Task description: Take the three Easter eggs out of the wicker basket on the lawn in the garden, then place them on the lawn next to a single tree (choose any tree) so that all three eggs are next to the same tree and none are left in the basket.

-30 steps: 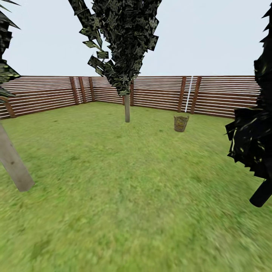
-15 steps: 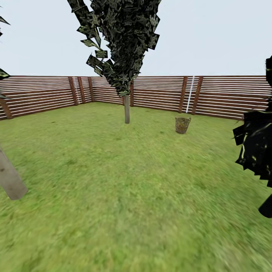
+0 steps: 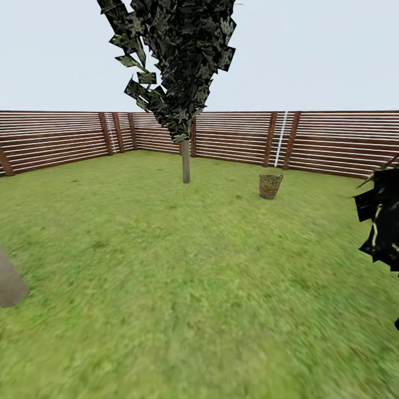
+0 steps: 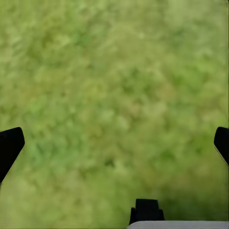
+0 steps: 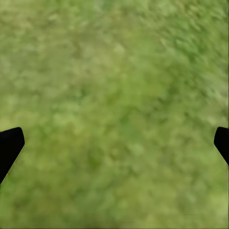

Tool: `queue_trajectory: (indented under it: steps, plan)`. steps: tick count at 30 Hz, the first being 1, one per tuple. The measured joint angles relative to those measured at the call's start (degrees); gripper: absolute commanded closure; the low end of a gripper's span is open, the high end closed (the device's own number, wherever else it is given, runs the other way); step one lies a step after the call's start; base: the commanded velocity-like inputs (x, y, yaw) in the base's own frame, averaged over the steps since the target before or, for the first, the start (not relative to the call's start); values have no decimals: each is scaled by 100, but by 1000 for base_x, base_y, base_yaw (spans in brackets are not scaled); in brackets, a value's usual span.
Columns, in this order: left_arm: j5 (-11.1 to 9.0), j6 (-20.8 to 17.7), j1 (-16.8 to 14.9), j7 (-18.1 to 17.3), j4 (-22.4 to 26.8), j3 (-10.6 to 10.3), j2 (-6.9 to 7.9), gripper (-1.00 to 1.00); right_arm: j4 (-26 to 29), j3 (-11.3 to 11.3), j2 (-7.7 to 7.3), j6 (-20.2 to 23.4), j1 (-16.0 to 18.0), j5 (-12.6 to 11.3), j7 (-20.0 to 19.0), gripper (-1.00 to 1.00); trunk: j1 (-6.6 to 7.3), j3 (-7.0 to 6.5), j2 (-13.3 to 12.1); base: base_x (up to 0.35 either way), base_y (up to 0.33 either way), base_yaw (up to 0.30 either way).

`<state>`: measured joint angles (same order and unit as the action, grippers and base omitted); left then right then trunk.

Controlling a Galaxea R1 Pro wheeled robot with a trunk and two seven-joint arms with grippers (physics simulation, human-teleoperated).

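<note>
The wicker basket (image 3: 270, 185) stands on the lawn (image 3: 183, 266) far ahead of both pincers, near the fence (image 3: 332, 141) and off to the side of a tree (image 3: 186, 160). The 3 eggs cannot be made out at this range.

Risk, as I judge it: driving up too fast could bump and tip the light basket, and dark foliage (image 3: 382, 221) crowds the right side.

Left pincer (image 4: 114, 143) and right pincer (image 5: 114, 143) both point down at grass, fingers spread wide, holding nothing.
</note>
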<state>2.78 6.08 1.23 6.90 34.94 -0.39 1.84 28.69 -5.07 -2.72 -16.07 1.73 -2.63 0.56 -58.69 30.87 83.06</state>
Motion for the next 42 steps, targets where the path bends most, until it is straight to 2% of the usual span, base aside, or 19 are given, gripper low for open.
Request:
queue_trajectory:
  steps: [42]
  plan:
    - [0, 1, 1, -2, 7, 0, 0, -100, 0, -1, -35, -9, 0, 8, 0, -100, 0, 0, 0, 331, 0, 0]
